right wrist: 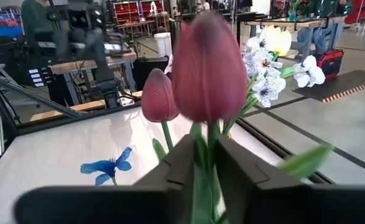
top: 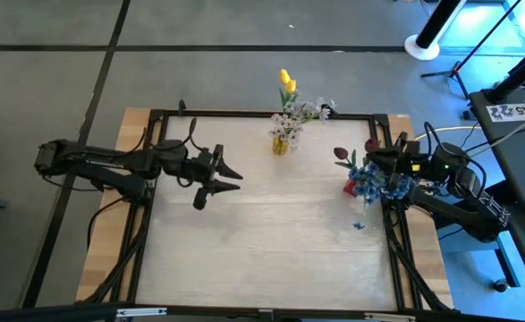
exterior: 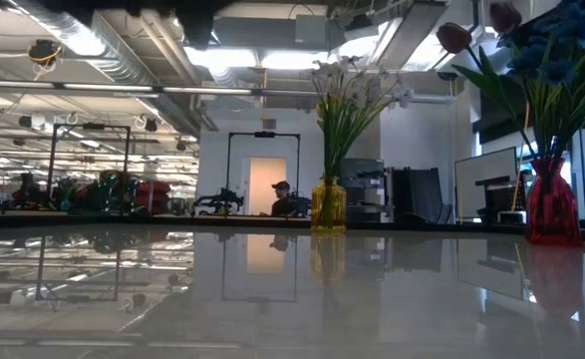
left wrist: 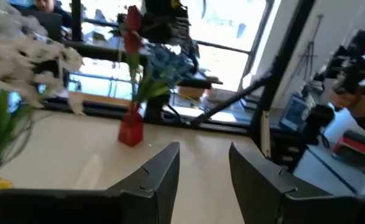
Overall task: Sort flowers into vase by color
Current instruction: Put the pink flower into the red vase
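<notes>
Left gripper [top: 230, 180] hovers parted; right gripper [top: 376, 166] hangs high.

We find no text, label, brand or number that we can read in any of the views. In the high view a white card [top: 511, 111] lies on the dark stand at the right edge, beyond the surface, and it carries black marks, but they are too small for us to make out as letters or figures. We see no lettering on the vases, the arms or the surface.
</notes>
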`<move>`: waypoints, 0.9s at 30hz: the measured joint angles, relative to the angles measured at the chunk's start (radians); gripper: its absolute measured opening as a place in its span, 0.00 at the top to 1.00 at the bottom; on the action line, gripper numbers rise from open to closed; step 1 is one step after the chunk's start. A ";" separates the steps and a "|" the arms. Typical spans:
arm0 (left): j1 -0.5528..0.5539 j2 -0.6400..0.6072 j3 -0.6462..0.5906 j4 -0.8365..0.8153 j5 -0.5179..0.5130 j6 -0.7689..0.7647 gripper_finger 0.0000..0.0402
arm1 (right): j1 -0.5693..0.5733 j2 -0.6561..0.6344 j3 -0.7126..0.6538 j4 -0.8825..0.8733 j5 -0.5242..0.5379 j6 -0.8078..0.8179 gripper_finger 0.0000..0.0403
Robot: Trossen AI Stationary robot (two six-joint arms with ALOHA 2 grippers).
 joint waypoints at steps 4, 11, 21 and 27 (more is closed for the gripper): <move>0.039 -0.001 -0.017 0.036 0.012 -0.016 0.66 | 0.000 0.032 0.059 -0.036 0.023 0.000 0.60; 0.088 -0.035 -0.017 0.034 0.101 0.020 0.66 | 0.000 0.114 0.155 -0.159 0.056 -0.004 0.44; 0.111 -0.052 -0.017 0.032 0.100 0.035 0.66 | 0.000 0.132 0.253 -0.316 0.020 0.031 0.33; 0.141 -0.053 -0.017 0.032 0.099 0.037 0.66 | 0.000 0.196 0.315 -0.487 0.020 0.093 0.33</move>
